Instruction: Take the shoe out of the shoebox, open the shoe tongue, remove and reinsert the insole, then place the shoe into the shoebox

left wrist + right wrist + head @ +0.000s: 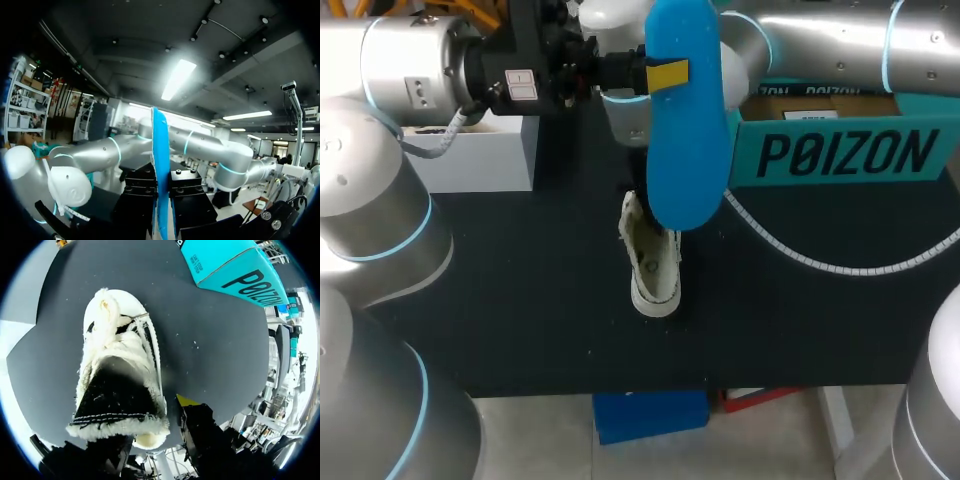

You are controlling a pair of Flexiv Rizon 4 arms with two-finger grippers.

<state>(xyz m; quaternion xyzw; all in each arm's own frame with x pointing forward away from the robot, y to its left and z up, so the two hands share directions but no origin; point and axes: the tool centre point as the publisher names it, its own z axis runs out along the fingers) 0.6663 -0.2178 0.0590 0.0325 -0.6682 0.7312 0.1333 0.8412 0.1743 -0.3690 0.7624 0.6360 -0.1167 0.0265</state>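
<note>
The blue insole (685, 130) hangs upright high above the table, and my left gripper (665, 72) is shut on its upper part. In the left wrist view the insole (160, 165) stands edge-on between the black fingers of the left gripper (161, 200). The white fleece-lined shoe (655, 265) lies on the dark table, heel toward the front edge. My right gripper (150, 425) sits open at the tongue of the shoe (120, 365). One yellow fingertip (186, 401) stands just clear of the shoe's side; the other is hidden under the fleece. In the head view the insole hides the right gripper.
The teal shoebox (840, 150) stands at the back right of the table (520, 300), also seen beyond the shoe (235, 270). A white box (480, 150) sits at the back left. A white ribbed cable (800, 255) droops over the table's right side.
</note>
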